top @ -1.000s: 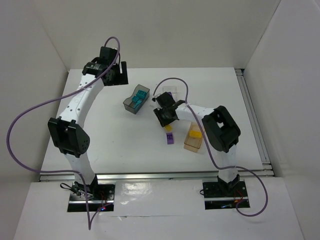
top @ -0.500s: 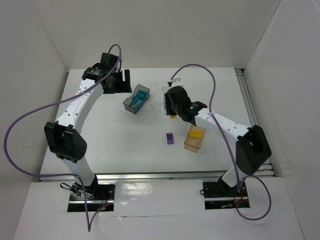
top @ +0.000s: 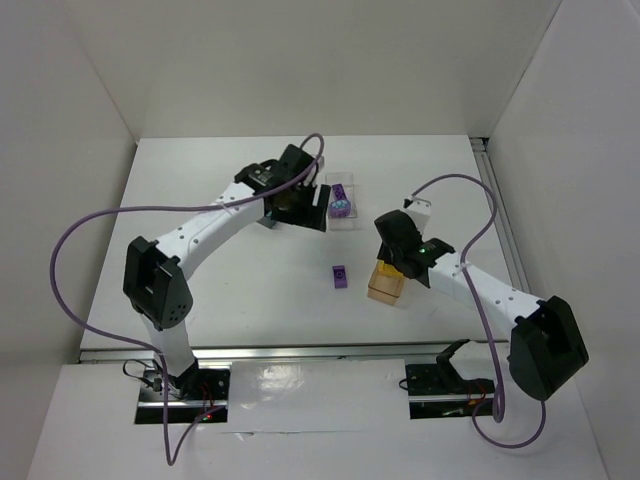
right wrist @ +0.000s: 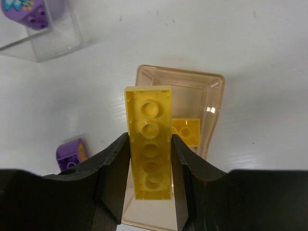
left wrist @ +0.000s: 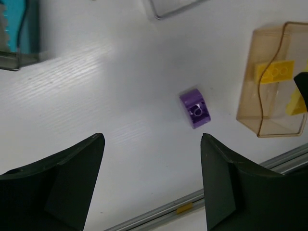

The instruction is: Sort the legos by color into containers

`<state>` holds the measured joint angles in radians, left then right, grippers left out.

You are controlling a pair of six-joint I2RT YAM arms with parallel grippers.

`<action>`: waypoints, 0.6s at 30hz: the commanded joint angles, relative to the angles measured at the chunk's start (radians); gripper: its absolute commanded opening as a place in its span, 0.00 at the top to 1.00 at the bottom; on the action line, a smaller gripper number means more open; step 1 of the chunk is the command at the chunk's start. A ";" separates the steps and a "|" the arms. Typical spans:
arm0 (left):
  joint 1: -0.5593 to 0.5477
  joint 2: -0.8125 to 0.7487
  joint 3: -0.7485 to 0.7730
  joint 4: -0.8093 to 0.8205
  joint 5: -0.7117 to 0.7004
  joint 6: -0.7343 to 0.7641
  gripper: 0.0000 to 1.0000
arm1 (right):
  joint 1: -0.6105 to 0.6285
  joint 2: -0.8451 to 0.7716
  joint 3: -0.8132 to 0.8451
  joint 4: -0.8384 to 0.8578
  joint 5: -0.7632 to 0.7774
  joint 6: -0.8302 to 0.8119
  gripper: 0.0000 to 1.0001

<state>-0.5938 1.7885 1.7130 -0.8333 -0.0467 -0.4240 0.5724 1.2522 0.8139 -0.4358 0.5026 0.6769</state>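
Observation:
My right gripper (right wrist: 149, 139) is shut on a long yellow brick (right wrist: 148, 142) and holds it above the tan tray (right wrist: 211, 82). A small yellow brick (right wrist: 186, 131) lies in that tray. In the top view the right gripper (top: 395, 258) hangs over the tan tray (top: 385, 291). A purple brick (top: 340, 276) lies loose on the table; it also shows in the left wrist view (left wrist: 195, 108). My left gripper (left wrist: 151, 144) is open and empty, above the table. In the top view it (top: 303, 205) covers the dark grey tray. Teal bricks (left wrist: 19, 21) sit in the dark grey tray (left wrist: 14, 60).
The clear tray (top: 344, 188) holds purple pieces (top: 340, 206) just right of my left gripper. The table's metal front rail (left wrist: 192, 202) runs below the loose purple brick. White walls enclose the table on three sides.
My left arm swung from the far left corner to the centre, over the dark grey tray. My right gripper moved from the clear tray toward the front right, over the tan tray.

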 commanded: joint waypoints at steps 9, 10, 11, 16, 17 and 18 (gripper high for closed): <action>-0.135 0.069 -0.096 0.140 0.082 -0.183 0.13 | -0.014 0.024 -0.042 0.019 0.008 0.081 0.74; -0.135 0.078 -0.107 0.140 0.082 -0.183 0.13 | -0.014 0.024 -0.051 0.019 0.008 0.081 0.74; -0.135 0.078 -0.107 0.140 0.082 -0.193 0.13 | -0.014 0.024 -0.051 0.019 0.008 0.081 0.73; -0.144 0.111 -0.116 0.140 0.091 -0.193 0.13 | -0.014 0.003 -0.071 0.009 0.020 0.081 0.66; -0.153 0.120 -0.116 0.149 0.091 -0.193 0.13 | -0.014 -0.007 -0.071 0.009 0.020 0.081 0.64; -0.153 0.132 -0.116 0.149 0.091 -0.202 0.13 | -0.014 -0.007 -0.081 0.009 0.020 0.081 0.56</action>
<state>-0.7368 1.8957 1.5967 -0.7189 0.0284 -0.5945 0.5632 1.2720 0.7498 -0.4351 0.4938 0.7399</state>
